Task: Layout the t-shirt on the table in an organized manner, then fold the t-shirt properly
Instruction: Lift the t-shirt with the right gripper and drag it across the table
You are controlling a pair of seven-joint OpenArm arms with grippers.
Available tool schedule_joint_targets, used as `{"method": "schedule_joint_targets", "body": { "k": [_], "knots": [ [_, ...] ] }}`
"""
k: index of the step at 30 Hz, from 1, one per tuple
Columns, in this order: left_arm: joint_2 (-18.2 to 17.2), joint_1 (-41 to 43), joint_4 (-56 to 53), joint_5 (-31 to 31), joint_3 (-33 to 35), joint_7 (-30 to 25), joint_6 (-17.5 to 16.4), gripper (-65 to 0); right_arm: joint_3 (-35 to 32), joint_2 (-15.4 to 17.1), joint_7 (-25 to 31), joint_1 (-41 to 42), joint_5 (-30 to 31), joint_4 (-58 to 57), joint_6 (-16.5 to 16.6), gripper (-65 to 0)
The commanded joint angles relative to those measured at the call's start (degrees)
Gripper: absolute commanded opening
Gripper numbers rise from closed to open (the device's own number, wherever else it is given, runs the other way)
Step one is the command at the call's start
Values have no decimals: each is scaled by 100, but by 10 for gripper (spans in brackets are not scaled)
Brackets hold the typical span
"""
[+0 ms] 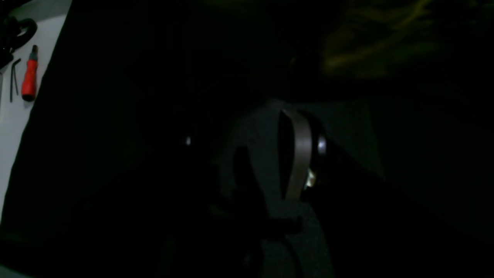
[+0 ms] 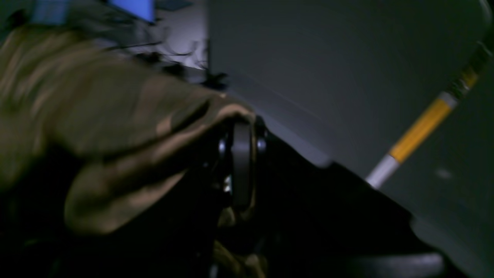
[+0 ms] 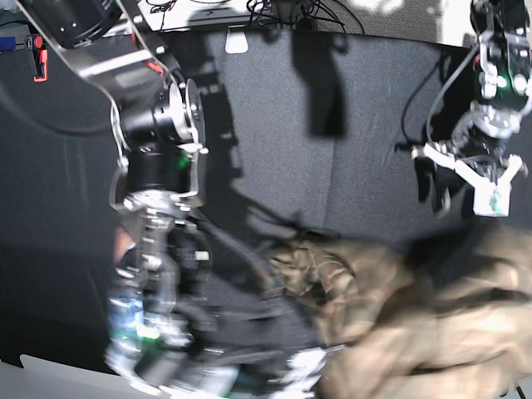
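Observation:
The camouflage t-shirt (image 3: 391, 307) hangs bunched and blurred in the air over the near right part of the black table (image 3: 274, 125). In the right wrist view its tan fabric (image 2: 100, 116) drapes over my right gripper (image 2: 241, 154), whose jaws are shut on a fold of it. In the base view that arm reaches down on the left, and the right gripper (image 3: 303, 366) is a blur at the shirt's near edge. My left gripper (image 3: 470, 179) hangs open above the table at the far right, clear of the shirt. The left wrist view is very dark: left gripper (image 1: 270, 162), shirt (image 1: 378, 50) faint beyond.
A red-handled screwdriver (image 1: 30, 75) and hex keys lie on a white surface beside the cloth's edge. A yellow-and-white pole (image 2: 420, 131) slants past the right arm. Cables (image 3: 274, 10) run along the table's far edge, and a red clamp (image 3: 38, 58) sits at far left.

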Motion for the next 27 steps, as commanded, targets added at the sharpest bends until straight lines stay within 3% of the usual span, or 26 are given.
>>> {"method": "schedule_joint_targets", "body": {
  "k": [1, 5, 10, 19, 23, 27],
  "knots": [
    [-50, -28, 101, 11, -31, -151, -4, -392, 208, 13, 179, 142, -66, 92, 28, -650],
    [-48, -15, 101, 11, -31, -151, -4, -392, 949, 214, -13, -181, -57, 92, 37, -650],
    [-48, -15, 101, 9, -31, -153, -2, -392, 1843, 396, -946, -570, -37, 92, 35, -650],
    [-48, -15, 101, 9, -31, -153, -4, -392, 2977, 610, -868, -778, 103, 92, 39, -650],
    [-50, -15, 101, 9, -31, -153, -4, -392, 3003, 1091, -828, -778, -186, 92, 37, -492],
    [-50, -15, 101, 9, -31, -153, -2, -392, 3010, 1620, -789, -811, -728, 92, -146, -459]
  ]
}}
